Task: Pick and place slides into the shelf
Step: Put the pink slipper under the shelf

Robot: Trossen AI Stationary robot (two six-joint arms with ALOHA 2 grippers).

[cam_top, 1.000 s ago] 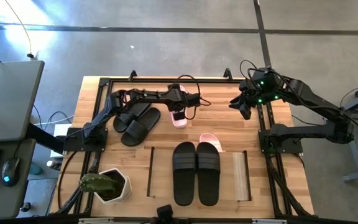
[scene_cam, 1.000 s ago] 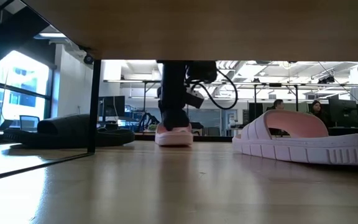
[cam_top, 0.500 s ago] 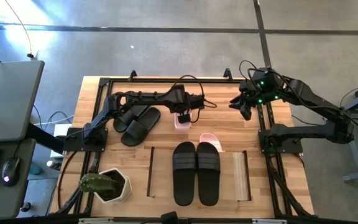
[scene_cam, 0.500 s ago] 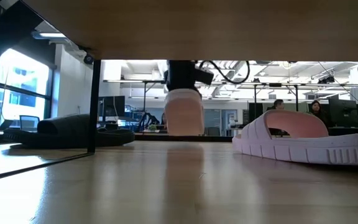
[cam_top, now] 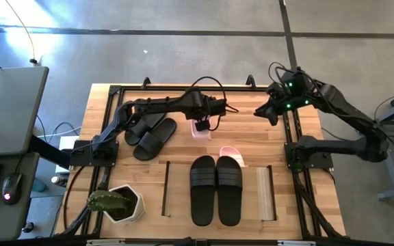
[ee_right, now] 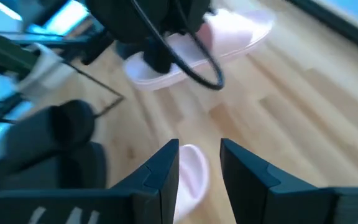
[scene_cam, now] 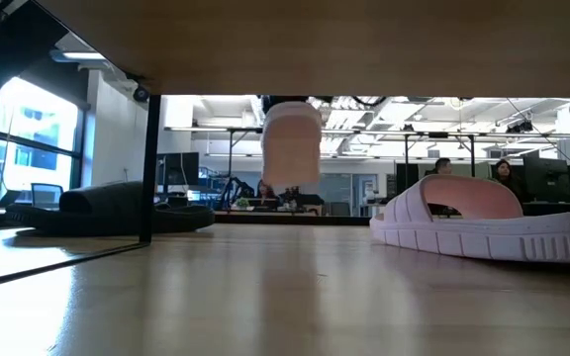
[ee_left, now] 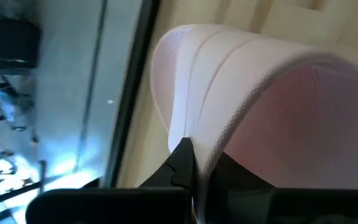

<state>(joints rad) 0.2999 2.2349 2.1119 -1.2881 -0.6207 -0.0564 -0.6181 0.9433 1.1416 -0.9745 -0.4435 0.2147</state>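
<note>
left gripper (cam_top: 202, 123) holds pink slide (scene_cam: 292, 141) clear above table (cam_top: 252, 133).

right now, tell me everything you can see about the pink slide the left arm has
The pink slide is pale pink and white, with a wide ribbed strap and a soft foam look. The left gripper is shut on it at the strap. In the low view it hangs clear above the table, beyond the shelf front. Its mate lies flat nearby.

Bright window glare, blurred wrist views
</note>
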